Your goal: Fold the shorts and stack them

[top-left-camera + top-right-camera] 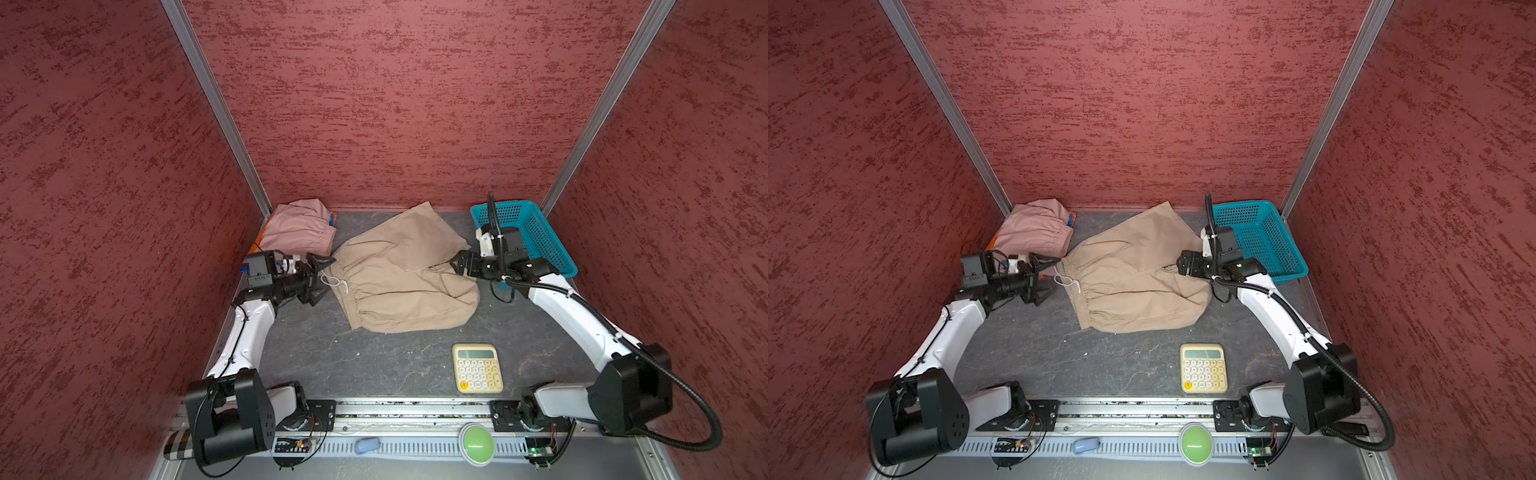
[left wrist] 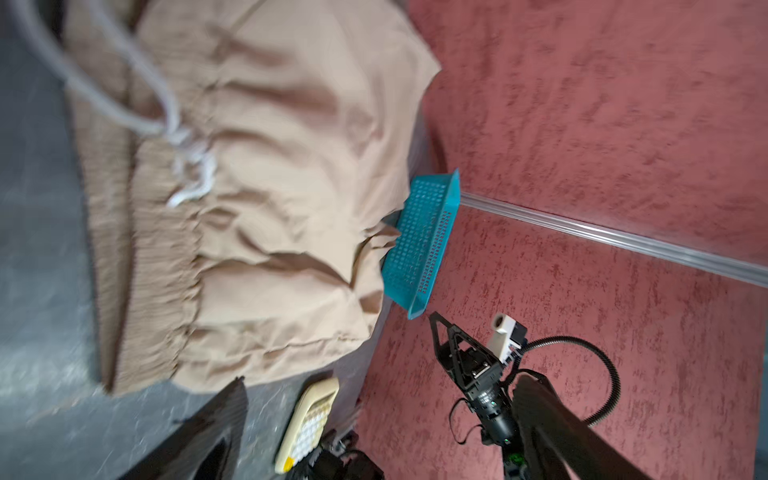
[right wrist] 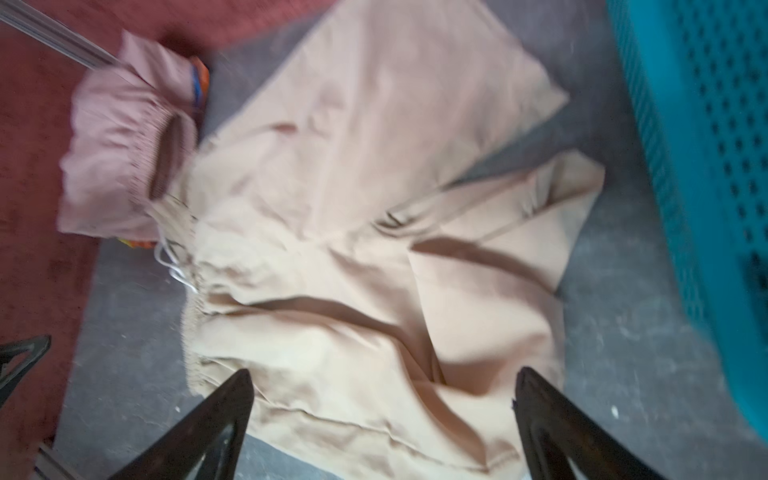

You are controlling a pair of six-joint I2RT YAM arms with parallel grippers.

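Between left gripper (image 1: pixel 327 279) and right gripper (image 3: pixel 383 371), both spread wide and empty, beige shorts (image 1: pixel 399 274) lie rumpled on the surface (image 1: pixel 332 357), waistband just beside the left gripper; advise pinching waistband and bunched leg simultaneously, pulling flat before folding.

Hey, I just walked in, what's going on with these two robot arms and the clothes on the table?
The robot is folding and stacking shorts. The beige shorts lie spread and rumpled in the middle, not yet folded. The left gripper sits by the waistband and the right gripper at the leg side, both with fingers open, holding nothing. In the back left corner the pink shorts lie on top of the rainbow shorts, of which only an edge shows.
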